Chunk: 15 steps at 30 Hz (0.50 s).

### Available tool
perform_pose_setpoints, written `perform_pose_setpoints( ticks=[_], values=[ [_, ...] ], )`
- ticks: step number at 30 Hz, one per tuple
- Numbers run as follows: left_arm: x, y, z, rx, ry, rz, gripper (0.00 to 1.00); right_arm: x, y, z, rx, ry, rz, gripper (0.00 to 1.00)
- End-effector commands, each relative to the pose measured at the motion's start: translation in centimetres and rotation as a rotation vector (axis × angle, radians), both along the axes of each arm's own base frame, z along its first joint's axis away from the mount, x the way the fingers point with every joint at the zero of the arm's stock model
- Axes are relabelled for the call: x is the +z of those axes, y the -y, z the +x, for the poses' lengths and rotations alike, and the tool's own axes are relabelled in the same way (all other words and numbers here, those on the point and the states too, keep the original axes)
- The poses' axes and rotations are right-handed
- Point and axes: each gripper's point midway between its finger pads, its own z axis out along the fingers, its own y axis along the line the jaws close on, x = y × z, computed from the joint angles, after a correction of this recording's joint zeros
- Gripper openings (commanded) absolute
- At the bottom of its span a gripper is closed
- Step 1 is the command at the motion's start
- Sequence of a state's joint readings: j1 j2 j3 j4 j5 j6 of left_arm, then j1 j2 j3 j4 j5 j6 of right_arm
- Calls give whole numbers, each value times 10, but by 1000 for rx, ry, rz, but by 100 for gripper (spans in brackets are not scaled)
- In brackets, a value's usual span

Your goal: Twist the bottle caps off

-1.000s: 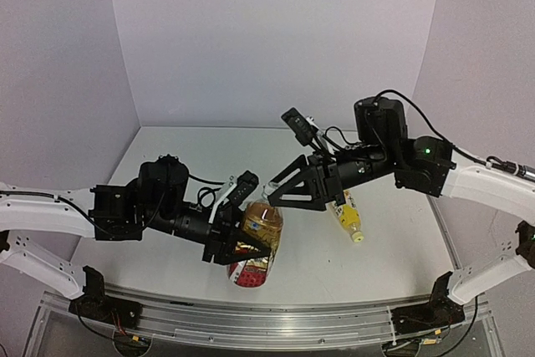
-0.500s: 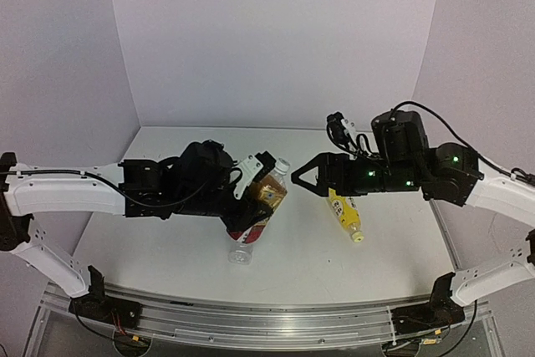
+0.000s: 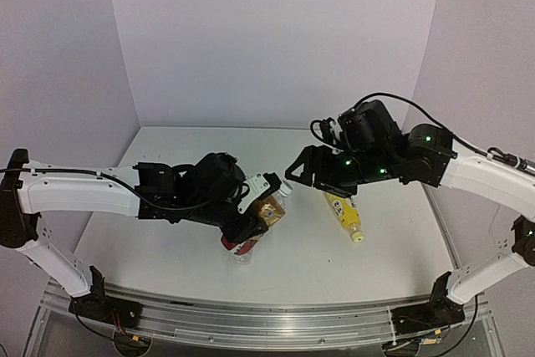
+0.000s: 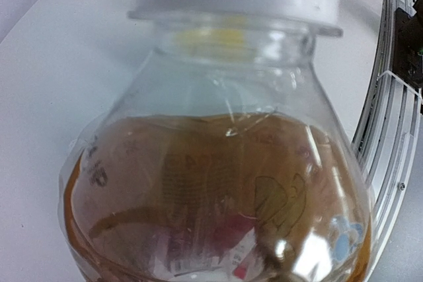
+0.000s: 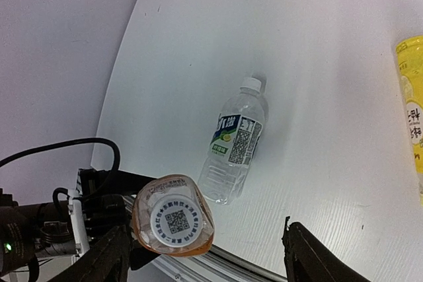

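Observation:
My left gripper (image 3: 251, 218) is shut on the short amber bottle (image 3: 269, 209) and holds it above the table, tilted, with its white cap (image 3: 284, 191) pointing toward the right arm. In the left wrist view the amber bottle (image 4: 218, 183) fills the frame and hides the fingers. My right gripper (image 3: 295, 175) is open just beyond the cap. In the right wrist view the right gripper (image 5: 205, 262) has its jaws wide apart, and the capped amber bottle (image 5: 174, 224) sits between them, nearer the left finger. The clear bottle (image 5: 234, 150) lies on the table. The yellow bottle (image 3: 344, 213) lies to the right.
The metal rail (image 3: 267, 319) runs along the table's near edge. White walls close the back and both sides. The clear bottle lies under the left gripper in the top view, mostly hidden. The yellow bottle (image 5: 413, 117) is at the right edge of the right wrist view.
My left arm has lowered the amber bottle and tilted its cap toward the right arm. My right gripper has moved right and away from the cap, still open.

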<state>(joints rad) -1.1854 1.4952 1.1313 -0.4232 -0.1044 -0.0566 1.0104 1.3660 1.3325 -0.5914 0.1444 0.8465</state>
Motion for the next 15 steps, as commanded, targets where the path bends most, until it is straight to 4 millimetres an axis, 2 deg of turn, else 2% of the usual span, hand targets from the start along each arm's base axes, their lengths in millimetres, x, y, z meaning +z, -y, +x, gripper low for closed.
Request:
perform_pose_setpoints(
  ticks=[1,10,15],
  values=[
    [28,9,1,-20,23,-62,11,4,-15,-2,12,-76,41,74],
    [39,9,-4,-43,30,-112,13,-7,-24,-2,17,-150,53,66],
    [36,10,-1,-32,32,-100,12,-11,-28,-3,34,-167,52,48]
  ],
)
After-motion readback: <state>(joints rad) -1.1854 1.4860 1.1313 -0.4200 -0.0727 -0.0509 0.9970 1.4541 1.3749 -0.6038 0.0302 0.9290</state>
